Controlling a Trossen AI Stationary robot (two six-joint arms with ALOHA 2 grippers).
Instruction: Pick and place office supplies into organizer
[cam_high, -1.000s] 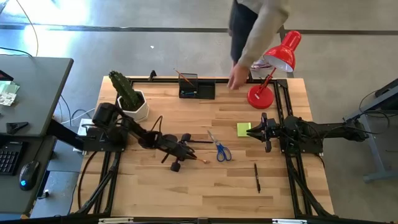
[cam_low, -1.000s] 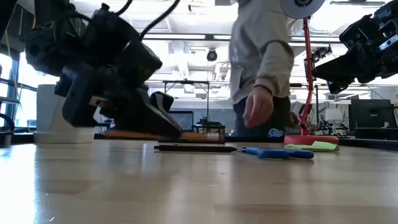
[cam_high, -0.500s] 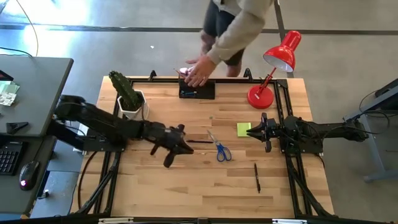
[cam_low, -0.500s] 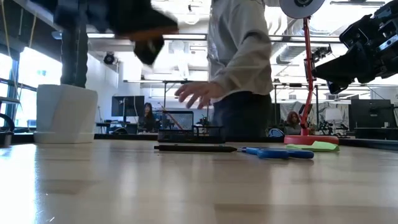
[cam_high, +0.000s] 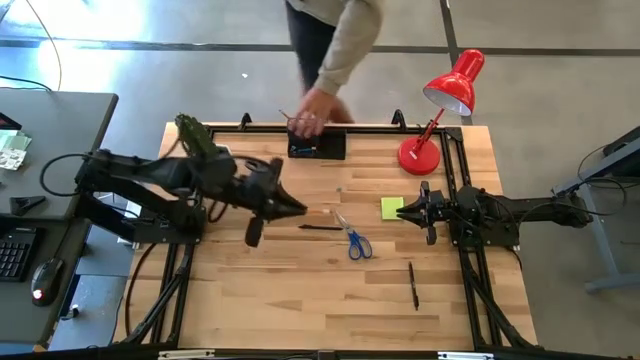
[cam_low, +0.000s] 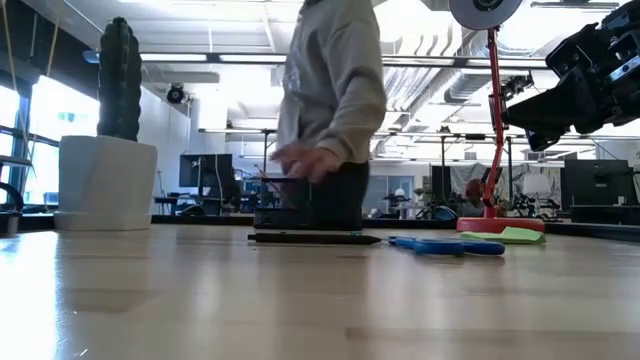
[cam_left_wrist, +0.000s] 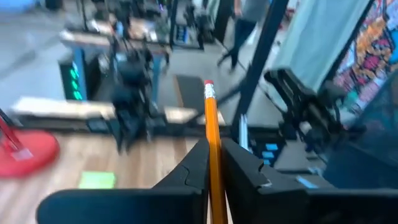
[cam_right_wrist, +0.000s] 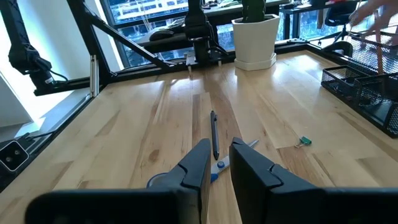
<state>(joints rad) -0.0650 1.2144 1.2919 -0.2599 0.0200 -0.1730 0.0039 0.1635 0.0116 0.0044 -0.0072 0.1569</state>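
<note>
Left gripper (cam_left_wrist: 214, 163) raised above the table (cam_high: 300, 290), fingers clamped on a pencil (cam_left_wrist: 211, 134); its long axis runs straight out between them, eraser end pointing away. Right gripper (cam_right_wrist: 216, 163), fingers narrowly apart and empty, waits beside the sticky notes (cam_high: 391, 207).

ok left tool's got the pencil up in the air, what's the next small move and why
Probably hold a moment, then carry it toward the organizer. The left tool is shut on the pencil, lifted off the table, short of the box. A person's hand is over the organizer now, so going in at once risks contact. The right tool waits by the sticky-note pad.
</note>
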